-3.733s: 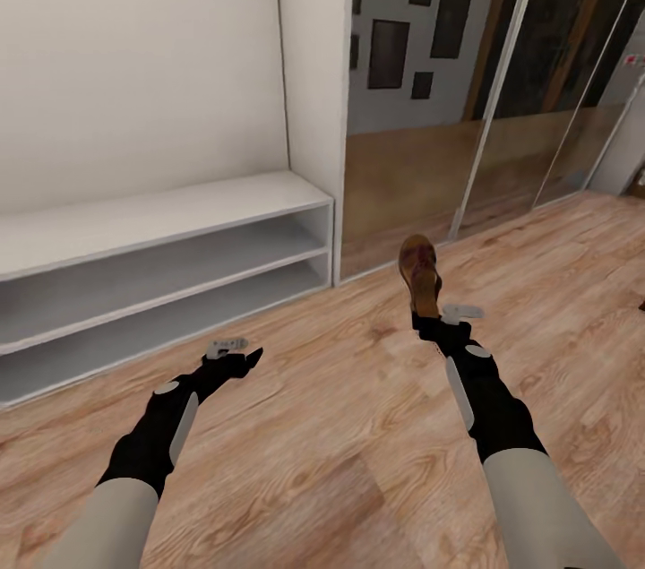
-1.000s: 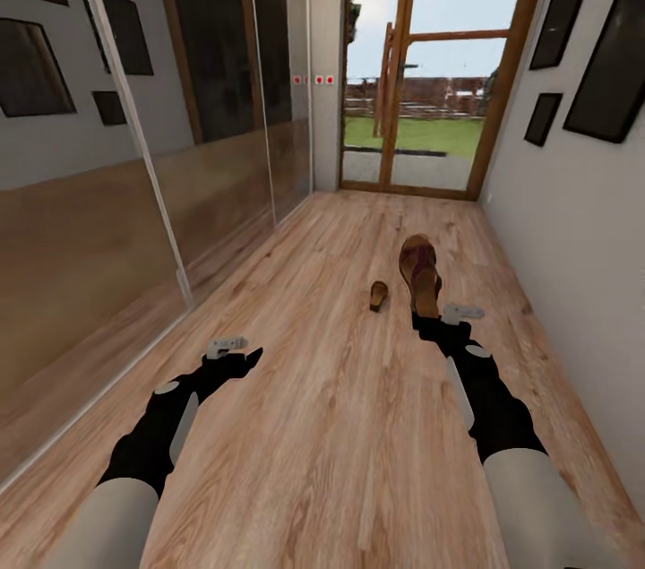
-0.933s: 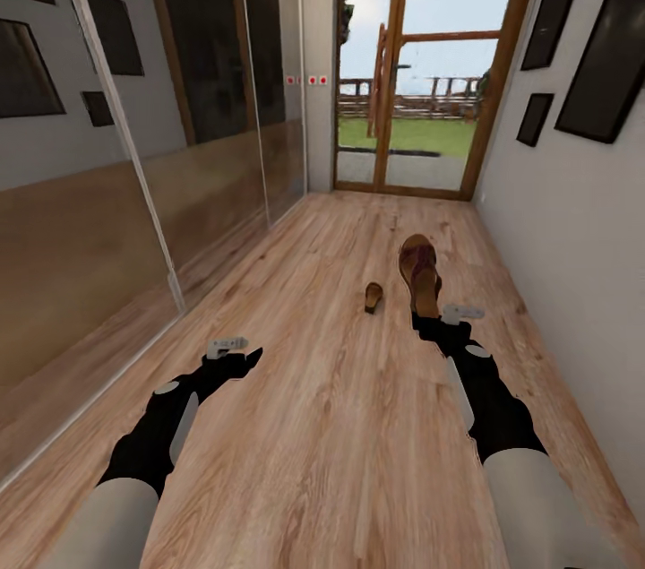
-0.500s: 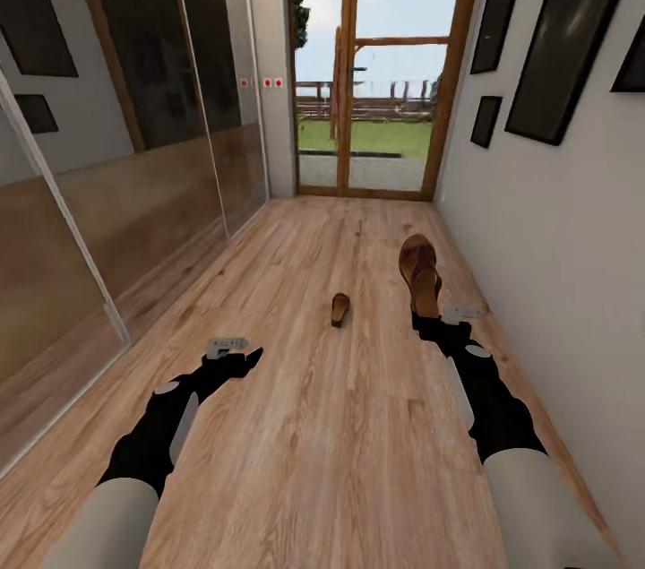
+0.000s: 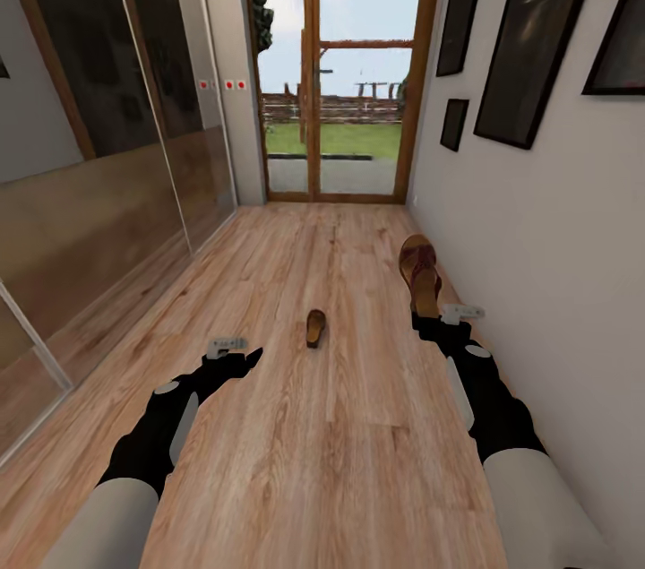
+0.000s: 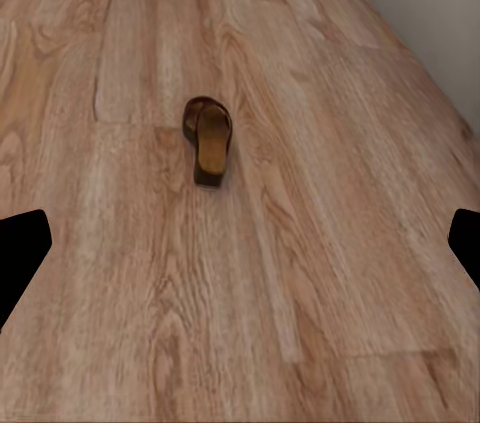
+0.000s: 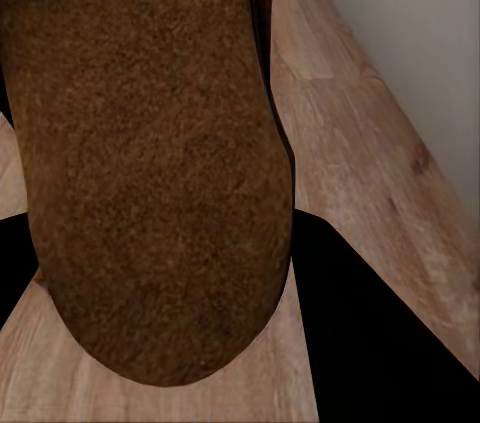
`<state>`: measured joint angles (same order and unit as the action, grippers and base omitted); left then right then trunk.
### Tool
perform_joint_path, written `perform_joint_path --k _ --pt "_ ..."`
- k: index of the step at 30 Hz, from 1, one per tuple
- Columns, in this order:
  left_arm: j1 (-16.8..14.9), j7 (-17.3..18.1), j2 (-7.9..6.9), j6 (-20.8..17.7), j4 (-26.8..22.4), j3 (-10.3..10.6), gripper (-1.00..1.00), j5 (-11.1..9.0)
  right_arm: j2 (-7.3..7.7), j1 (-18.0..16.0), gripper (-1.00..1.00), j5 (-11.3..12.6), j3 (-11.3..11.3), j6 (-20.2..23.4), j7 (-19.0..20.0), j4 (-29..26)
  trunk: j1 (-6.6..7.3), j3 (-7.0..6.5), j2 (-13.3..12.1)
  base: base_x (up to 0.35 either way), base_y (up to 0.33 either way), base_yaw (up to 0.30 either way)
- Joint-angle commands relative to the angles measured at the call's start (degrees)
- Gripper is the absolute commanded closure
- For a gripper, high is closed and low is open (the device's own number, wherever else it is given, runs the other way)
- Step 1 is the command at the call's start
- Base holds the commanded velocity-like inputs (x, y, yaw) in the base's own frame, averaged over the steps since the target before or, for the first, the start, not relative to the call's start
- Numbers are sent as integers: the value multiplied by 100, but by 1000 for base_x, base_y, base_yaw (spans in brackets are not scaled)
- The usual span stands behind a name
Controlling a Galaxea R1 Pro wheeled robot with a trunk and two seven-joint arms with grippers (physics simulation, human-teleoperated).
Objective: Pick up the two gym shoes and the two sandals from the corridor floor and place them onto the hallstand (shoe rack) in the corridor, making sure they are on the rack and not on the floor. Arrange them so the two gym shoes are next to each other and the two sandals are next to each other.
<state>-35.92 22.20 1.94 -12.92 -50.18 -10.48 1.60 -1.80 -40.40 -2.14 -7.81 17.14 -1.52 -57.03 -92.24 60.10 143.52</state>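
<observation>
Right claw [image 5: 428, 311] grips one sandal [image 5: 420, 270], left claw [image 5: 235, 352] spread empty; next, I'd judge, comes the second sandal [image 5: 315, 327] lying ahead on the corridor floor [image 5: 340, 426].

This is the entrance corridor of a home: a narrow passage floored in light wood-grain planks [image 5: 340, 426], with dark framed pictures [image 5: 530, 40] hung along one pale wall [image 5: 555, 219] and tall mirrored sliding panels [image 5: 98, 121] along the other. At its far end a wood-framed glass door [image 5: 345, 67] looks out on grass and a fence. A brown sandal [image 5: 315, 327] lies mid-floor.
</observation>
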Motion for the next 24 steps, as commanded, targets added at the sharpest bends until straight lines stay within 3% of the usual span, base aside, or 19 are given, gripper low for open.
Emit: perform_joint_path --k 1,14,24 --pt "-3 48 8 -44 -9 -33 -100 16 -5 -3 100 -5 -7 36 -6 -7 -2 5 2 345 0 -19" --pt "-3 48 8 -44 -9 -33 -100 16 -5 -3 100 -31 -8 36 -6 -6 -2 5 2 345 -9 -1" --pt "-3 48 8 -44 -9 -33 -100 16 -5 -3 100 -24 -9 36 -1 -2 -2 16 2 345 -89 98"
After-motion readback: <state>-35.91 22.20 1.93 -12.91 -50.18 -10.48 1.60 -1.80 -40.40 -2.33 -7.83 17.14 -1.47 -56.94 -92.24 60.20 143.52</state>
